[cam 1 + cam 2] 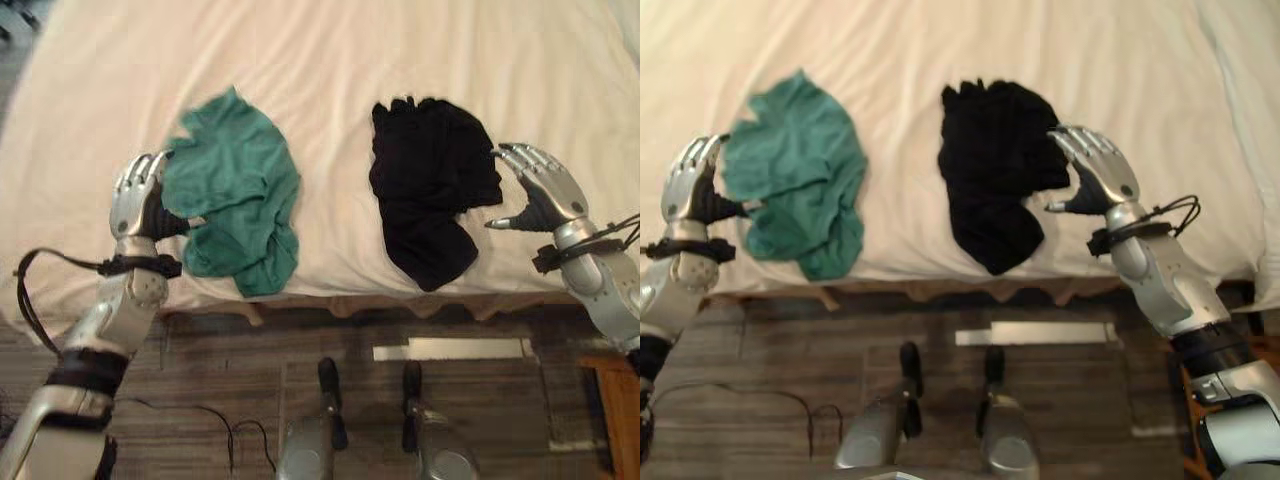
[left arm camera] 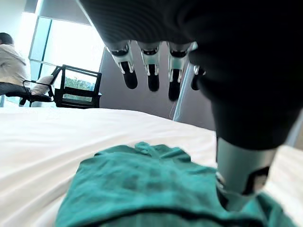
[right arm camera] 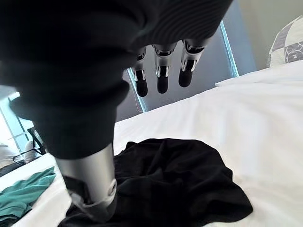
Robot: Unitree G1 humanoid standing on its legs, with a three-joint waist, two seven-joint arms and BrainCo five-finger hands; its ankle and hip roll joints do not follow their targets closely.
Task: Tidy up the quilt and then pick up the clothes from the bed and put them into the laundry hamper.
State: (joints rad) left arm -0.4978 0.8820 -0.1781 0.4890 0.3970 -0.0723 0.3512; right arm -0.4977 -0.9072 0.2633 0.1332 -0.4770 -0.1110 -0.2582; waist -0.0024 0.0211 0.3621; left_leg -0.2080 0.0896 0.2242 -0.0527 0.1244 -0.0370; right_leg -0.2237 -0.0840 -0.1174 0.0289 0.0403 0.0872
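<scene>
White quilt (image 1: 330, 60) covering the bed. Green garment (image 1: 235, 190) crumpled near the left edge; black garment (image 1: 430, 185) to its right, apart. Left hand (image 1: 135, 195) at the green garment's left side, right hand (image 1: 545, 185) at the black garment's right; both open, fingers straight.

Arms (image 1: 100, 330) silver-grey. Left hand (image 1: 135, 195) and right hand (image 1: 545, 190): silver fingers (image 2: 150, 54), dark tips, dark ribbed cover (image 3: 71, 71) at the thumb's base.
</scene>
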